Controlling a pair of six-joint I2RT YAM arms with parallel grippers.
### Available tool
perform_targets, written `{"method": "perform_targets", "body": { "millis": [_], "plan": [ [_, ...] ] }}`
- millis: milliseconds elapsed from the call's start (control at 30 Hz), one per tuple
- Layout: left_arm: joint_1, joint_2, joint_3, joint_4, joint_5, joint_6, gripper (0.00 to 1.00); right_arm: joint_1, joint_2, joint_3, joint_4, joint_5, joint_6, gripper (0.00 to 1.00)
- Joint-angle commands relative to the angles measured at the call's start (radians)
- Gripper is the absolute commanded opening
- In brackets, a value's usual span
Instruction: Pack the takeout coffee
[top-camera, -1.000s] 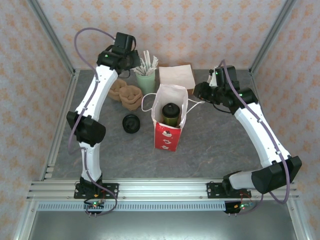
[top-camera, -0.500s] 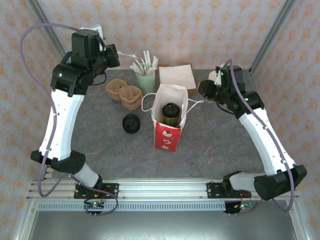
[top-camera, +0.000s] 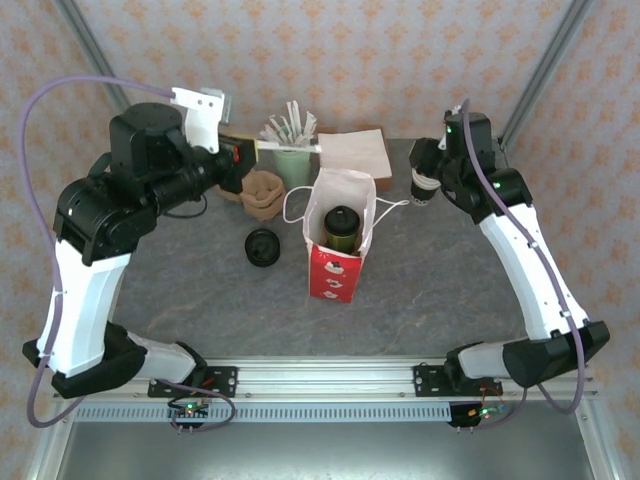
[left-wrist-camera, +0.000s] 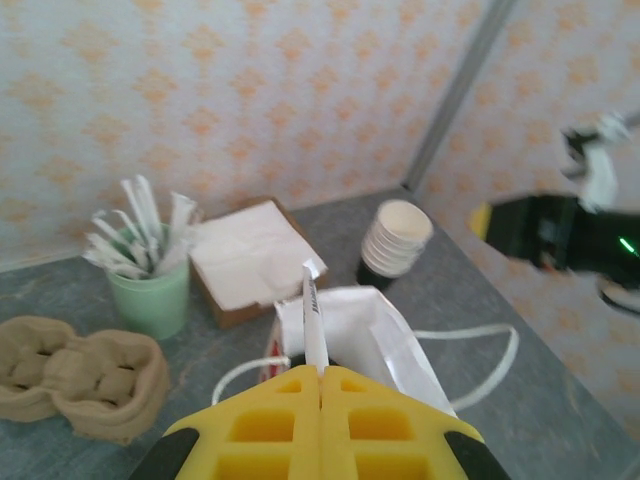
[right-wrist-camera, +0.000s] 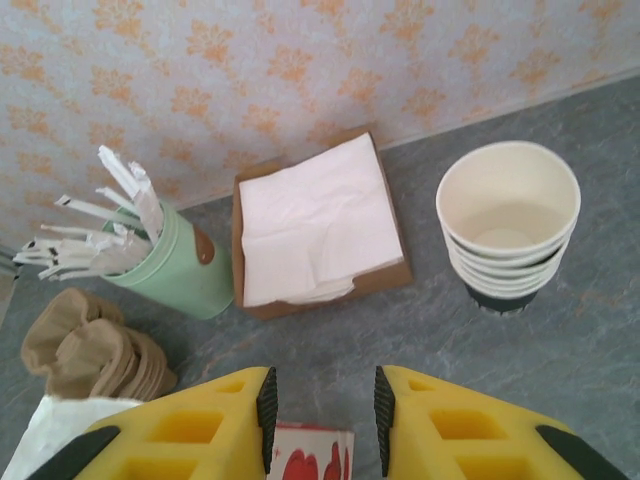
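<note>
Around grey tabletop (top-camera: 430, 290) — floral-papered walls (top-camera: 400, 60).

A grey table (top-camera: 430, 290) holds a red bag (top-camera: 335, 272) at centre, with a black lid (top-camera: 263, 246) to its left. Cup carriers (top-camera: 263, 195), green cup (top-camera: 295, 168), napkins (top-camera: 355, 150) and stacked cups (right-wrist-camera: 508, 225) line the top.

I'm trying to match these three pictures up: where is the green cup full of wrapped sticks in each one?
Top external: the green cup stands at the back of the table, near the centre.
Left wrist: on the left side, at mid-height.
Right wrist: on the left side, at mid-height.
Shared landmark: the white napkins lie just to its right in every view.
</note>
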Motion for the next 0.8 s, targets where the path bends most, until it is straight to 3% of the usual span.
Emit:
{"method": "perform_targets", "body": {
  "millis": [0,267,500,767],
  "plan": [
    [-0.07,-0.001,-0.035,-0.092,-0.002,0.065,0.02,-0.006,0.072,0.072,0.02,0.043,-0.044,0.34],
    [-0.155,0.008,-0.13,-0.157,-0.077,0.084,0.02,-0.005,0.288,0.206,0.045,-0.064,-0.056,0.34],
    [-0.192,0.123,-0.125,-0.193,-0.051,0.075,0.04,-0.004,0.474,0.367,-0.022,-0.109,-0.042,0.34],
    [-0.211,0.238,-0.113,-0.189,-0.11,0.019,0.23,0.003,0.592,0.447,-0.018,-0.11,-0.052,0.33]
  ]
}}
